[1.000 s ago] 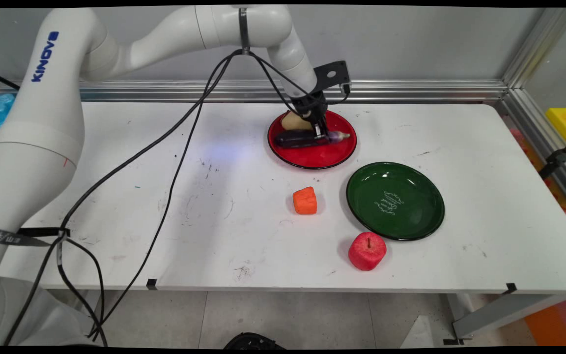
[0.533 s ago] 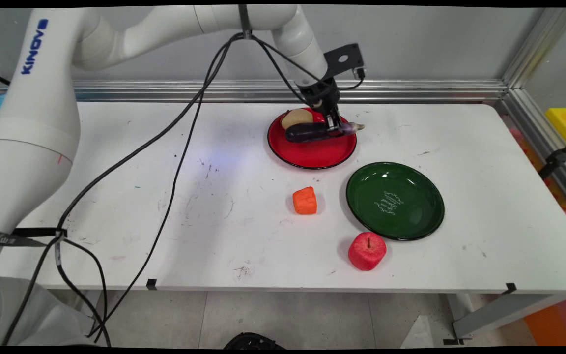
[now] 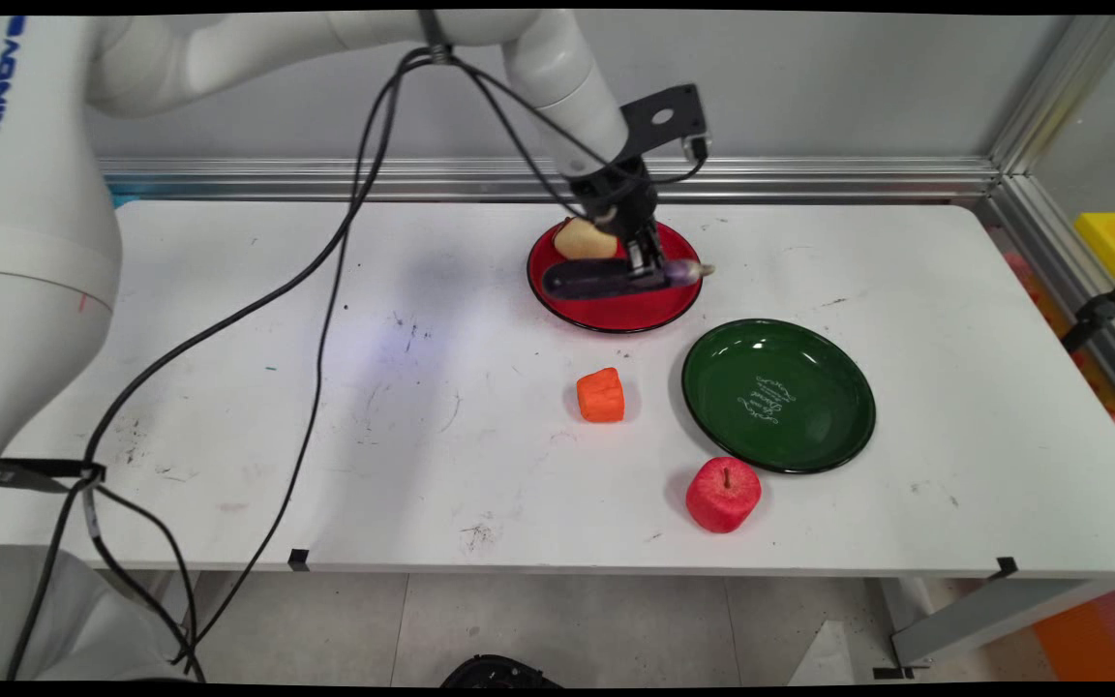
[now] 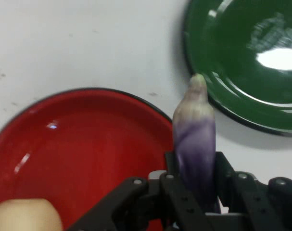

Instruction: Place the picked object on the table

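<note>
My black gripper is shut on a purple eggplant, gripping it near its pale stem end and holding it level just above the red plate. In the hand view the eggplant sticks up between the black fingers, its pale tip over the white table between the red plate and the green plate. A tan potato lies on the red plate's far left part, also the potato at the hand view's bottom left.
A green plate with white lettering sits right of and nearer than the red one. An orange cube-like carrot piece lies left of it. A red apple stands near the table's front edge. Black cables hang across the table's left half.
The gripper lifted the eggplant off the red plate toward the right, then came slightly left and nearer the front; the eggplant hangs level over the plate.
</note>
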Motion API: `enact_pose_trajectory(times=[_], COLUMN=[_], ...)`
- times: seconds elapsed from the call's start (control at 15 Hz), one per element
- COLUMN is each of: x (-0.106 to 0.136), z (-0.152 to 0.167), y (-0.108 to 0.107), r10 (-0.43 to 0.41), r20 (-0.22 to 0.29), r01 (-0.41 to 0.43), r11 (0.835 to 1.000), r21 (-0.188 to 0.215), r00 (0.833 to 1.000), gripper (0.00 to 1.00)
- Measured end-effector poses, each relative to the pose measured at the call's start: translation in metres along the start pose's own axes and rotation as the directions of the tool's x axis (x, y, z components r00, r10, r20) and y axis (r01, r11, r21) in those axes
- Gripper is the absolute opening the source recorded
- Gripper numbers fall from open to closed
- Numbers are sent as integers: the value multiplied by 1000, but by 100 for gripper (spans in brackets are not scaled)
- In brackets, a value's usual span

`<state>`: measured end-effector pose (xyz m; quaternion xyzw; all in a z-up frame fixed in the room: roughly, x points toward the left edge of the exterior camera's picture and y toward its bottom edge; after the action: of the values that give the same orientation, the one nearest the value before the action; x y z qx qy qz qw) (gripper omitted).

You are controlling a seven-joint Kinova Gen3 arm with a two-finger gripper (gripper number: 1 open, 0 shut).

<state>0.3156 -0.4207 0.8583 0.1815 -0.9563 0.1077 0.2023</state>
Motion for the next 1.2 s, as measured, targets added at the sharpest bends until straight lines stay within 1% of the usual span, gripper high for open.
enact_pose_trajectory(times=[0.07, 0.2, 0.4, 0.8, 0.93, 1.2], x=[-7, -17, -38, -73, -88, -109], z=[-7, -15, -24, -27, -24, -15], y=[11, 25, 43, 59, 64, 71], r10=[13, 31, 52, 68, 73, 69], r20=[1, 3, 12, 35, 40, 44], r01=[-13, -31, -51, -68, -72, -69], r11=[1000, 999, 998, 998, 997, 998], r21=[-10, -19, -22, -17, -14, -11], r00=[1000, 1000, 999, 997, 997, 997], gripper=[0, 0, 0, 0, 0, 0])
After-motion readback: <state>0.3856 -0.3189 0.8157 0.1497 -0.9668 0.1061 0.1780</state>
